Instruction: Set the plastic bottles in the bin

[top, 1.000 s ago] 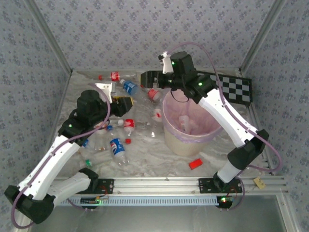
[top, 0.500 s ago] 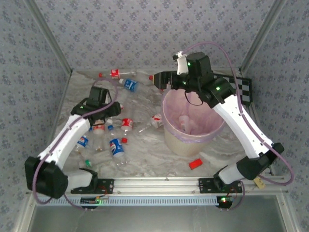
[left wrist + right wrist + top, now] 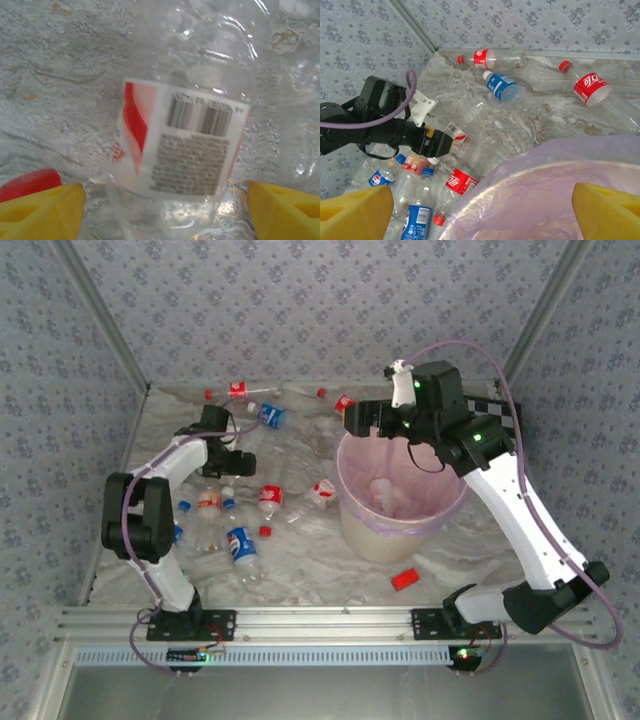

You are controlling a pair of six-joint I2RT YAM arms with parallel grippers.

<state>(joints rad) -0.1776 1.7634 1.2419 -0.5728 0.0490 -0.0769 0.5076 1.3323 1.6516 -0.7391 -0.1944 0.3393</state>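
Left wrist view: wide-spread left claw (image 3: 162,200) flanks a clear bottle (image 3: 185,145), labelled red-white, barcoded.

About ten bottles (image 3: 240,545), one bin (image 3: 385,543)

Top cam sits high up behind the arm bases, tilted down over the whole table (image 3: 300,560), so the bases run along the bottom edge and the back walls fill the top. Left wrist cam is jammed right up against one red-labelled bottle (image 3: 185,145), pointing down, with its yellow fingertips (image 3: 42,210) poking in at both lower corners. Right wrist cam is higher, looking over the bin (image 3: 535,175) rim at lower right toward the far left corner. It shares the left gripper (image 3: 442,145), the blue-labelled bottle (image 3: 501,86) by the back wall and the bin rim with the top cam.
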